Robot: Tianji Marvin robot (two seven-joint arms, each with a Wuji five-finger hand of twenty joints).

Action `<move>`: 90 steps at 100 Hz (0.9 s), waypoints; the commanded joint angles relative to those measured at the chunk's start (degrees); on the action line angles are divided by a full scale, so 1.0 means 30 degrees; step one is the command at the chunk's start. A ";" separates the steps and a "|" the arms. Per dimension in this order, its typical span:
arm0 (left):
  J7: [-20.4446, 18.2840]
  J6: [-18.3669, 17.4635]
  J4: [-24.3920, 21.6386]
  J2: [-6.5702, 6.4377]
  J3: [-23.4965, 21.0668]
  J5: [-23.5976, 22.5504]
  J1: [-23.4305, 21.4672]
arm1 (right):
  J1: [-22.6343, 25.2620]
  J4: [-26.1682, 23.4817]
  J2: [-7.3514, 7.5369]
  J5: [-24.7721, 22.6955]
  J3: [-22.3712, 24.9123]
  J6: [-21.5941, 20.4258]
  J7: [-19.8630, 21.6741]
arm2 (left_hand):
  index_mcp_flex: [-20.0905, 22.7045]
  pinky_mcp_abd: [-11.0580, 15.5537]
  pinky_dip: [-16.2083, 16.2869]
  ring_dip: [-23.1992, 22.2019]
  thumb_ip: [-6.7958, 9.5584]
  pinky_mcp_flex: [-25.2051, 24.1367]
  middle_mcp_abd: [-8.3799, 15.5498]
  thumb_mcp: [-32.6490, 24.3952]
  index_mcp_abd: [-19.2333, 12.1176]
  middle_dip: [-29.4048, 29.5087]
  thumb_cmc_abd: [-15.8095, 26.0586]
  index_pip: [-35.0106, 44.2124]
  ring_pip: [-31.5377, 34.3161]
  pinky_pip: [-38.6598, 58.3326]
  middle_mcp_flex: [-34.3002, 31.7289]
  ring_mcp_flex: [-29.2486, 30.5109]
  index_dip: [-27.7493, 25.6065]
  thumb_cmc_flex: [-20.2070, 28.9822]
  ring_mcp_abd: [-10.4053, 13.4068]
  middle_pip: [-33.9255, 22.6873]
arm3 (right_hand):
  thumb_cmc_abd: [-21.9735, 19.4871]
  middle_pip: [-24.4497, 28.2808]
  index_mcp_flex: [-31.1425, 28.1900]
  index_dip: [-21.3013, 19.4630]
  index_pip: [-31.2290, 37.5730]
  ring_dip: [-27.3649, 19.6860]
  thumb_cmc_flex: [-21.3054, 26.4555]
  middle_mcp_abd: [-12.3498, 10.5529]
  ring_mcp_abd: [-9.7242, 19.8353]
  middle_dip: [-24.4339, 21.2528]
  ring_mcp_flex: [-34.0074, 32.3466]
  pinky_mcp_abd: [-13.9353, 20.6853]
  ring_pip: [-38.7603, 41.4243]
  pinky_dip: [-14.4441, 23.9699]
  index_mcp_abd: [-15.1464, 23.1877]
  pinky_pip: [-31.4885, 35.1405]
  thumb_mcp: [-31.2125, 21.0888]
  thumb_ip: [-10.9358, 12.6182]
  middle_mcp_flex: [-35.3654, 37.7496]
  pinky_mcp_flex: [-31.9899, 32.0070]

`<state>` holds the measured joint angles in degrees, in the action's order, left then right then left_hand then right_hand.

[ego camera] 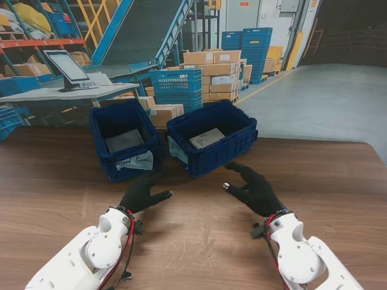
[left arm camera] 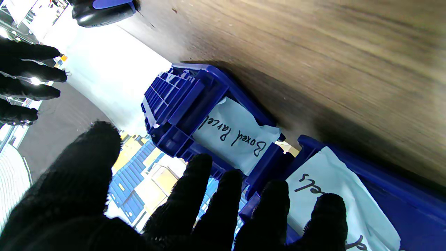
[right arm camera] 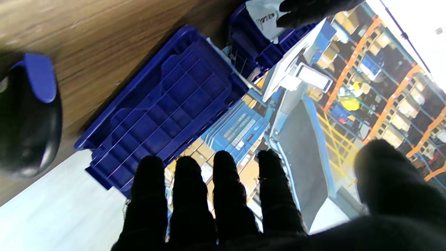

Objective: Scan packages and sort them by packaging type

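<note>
Already sorted: one flat parcel (ego camera: 207, 138) lies in the right crate (ego camera: 213, 158), another parcel (ego camera: 124, 141) in the left crate (ego camera: 103, 130), each behind its paper label (left arm camera: 237, 137), "Boxed Parcel" on one. Scanner (right arm camera: 29, 115) rests on the table (ego camera: 54, 187), just below the right hand (ego camera: 254, 188). Left hand (ego camera: 143, 190) and right hover near the crate fronts, fingers spread, holding nothing; likely waiting for the next package.

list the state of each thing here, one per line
left hand: open, fingers spread, holding nothing
right hand: open, fingers spread, holding nothing
left blue crate: upright on the table, one flat grey parcel inside
right blue crate: upright on the table, labelled "Boxed Parcel", one flat parcel inside
scanner: lying on the table, untouched
monitor: upright on the grey desk, tilted back
</note>
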<state>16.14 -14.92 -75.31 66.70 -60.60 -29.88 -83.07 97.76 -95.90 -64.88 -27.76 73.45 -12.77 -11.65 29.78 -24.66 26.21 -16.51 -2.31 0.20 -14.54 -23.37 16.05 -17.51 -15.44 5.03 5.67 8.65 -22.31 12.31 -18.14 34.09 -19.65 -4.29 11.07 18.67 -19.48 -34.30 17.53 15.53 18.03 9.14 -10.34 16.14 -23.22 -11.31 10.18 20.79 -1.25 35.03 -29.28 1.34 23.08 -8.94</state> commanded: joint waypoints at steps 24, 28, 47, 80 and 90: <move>-0.0624 -0.0077 -0.0127 0.0016 0.0033 0.0036 0.0032 | -0.0080 0.0579 -0.0290 -0.0036 -0.1141 -0.0778 0.0132 | 0.0040 0.0454 -0.0169 0.0277 0.0806 -0.0119 0.0309 0.0808 -0.0661 0.0232 0.0731 0.0370 -0.0534 -0.0833 -0.0532 -0.0367 0.0262 0.0472 0.0417 0.0425 | 0.0046 -0.0221 -0.0721 0.0133 0.0242 -0.0333 0.0278 -0.0459 0.0444 -0.0016 -0.0306 0.0382 -0.0073 -0.0276 0.0524 -0.0410 0.0020 -0.0417 0.0295 -0.0015; -0.0609 -0.0094 -0.0127 0.0015 0.0036 0.0026 0.0027 | -0.0055 0.0596 -0.0282 -0.0092 -0.1240 -0.0800 0.0128 | 0.0011 0.0420 -0.0176 0.0276 0.0809 -0.0159 0.0292 0.0828 -0.0643 0.0232 0.0741 0.0358 -0.0530 -0.0848 -0.0512 -0.0351 0.0270 0.0473 0.0413 0.0434 | 0.0082 -0.0223 -0.0723 0.0136 0.0268 -0.0326 0.0306 -0.0462 0.0457 -0.0012 -0.0313 0.0413 -0.0070 -0.0284 0.0544 -0.0414 0.0054 -0.0427 0.0295 -0.0024; -0.0445 -0.0316 -0.0027 0.0025 0.0150 -0.0080 -0.0029 | -0.0119 0.0790 -0.0305 -0.0030 -0.1688 -0.1099 0.0032 | 0.0054 0.0469 -0.0181 0.0273 0.0830 -0.0152 0.0226 0.0894 -0.0596 0.0211 0.0780 0.0368 -0.0532 -0.0839 -0.0518 -0.0356 0.0277 0.0517 0.0402 0.0424 | 0.0088 -0.0216 -0.0684 0.0172 0.0321 -0.0311 0.0349 -0.0526 0.0466 0.0004 -0.0306 0.0443 -0.0076 -0.0316 0.0466 -0.0447 0.0141 -0.0452 0.0319 -0.0027; -0.0361 -0.0364 0.0242 0.0023 0.0460 -0.0213 -0.0047 | -0.0984 0.1947 -0.0492 0.0446 -0.2769 -0.1746 -0.0414 | 0.0154 0.0452 -0.0226 0.0272 0.0865 -0.0216 0.0191 0.1009 -0.0604 0.0178 0.0831 0.0402 -0.0535 -0.0882 -0.0650 -0.0356 0.0266 0.0574 0.0398 0.0405 | 0.0098 -0.0197 -0.0735 0.0226 0.0386 -0.0297 0.0433 -0.0478 0.0476 0.0028 -0.0313 0.0448 -0.0086 -0.0332 0.0396 -0.0475 0.0217 -0.0460 0.0332 -0.0034; -0.0432 -0.0335 0.0239 0.0008 0.0467 -0.0199 -0.0051 | -0.1104 0.2141 -0.0527 0.0620 -0.2878 -0.1794 -0.0437 | 0.0140 0.0479 -0.0237 0.0280 0.0871 -0.0229 0.0153 0.1039 -0.0610 0.0178 0.0840 0.0393 -0.0554 -0.0890 -0.0619 -0.0397 0.0269 0.0581 0.0404 0.0418 | 0.0097 -0.0189 -0.0757 0.0233 0.0409 -0.0296 0.0468 -0.0483 0.0473 0.0033 -0.0283 0.0407 -0.0096 -0.0330 0.0391 -0.0482 0.0229 -0.0457 0.0334 -0.0022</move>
<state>15.92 -15.80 -74.45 66.53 -59.42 -30.68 -82.95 94.28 -89.53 -65.81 -26.05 65.02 -17.93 -13.61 29.78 -24.65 26.12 -16.25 -1.11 0.20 -14.53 -22.76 16.02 -17.49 -14.91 5.63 5.67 8.03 -23.50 12.31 -17.97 34.15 -19.65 -4.29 11.07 18.67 -20.22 -33.78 18.64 15.53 18.36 9.14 -10.34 16.14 -23.94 -11.30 10.17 20.19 -1.03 34.42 -29.26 1.33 23.83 -9.11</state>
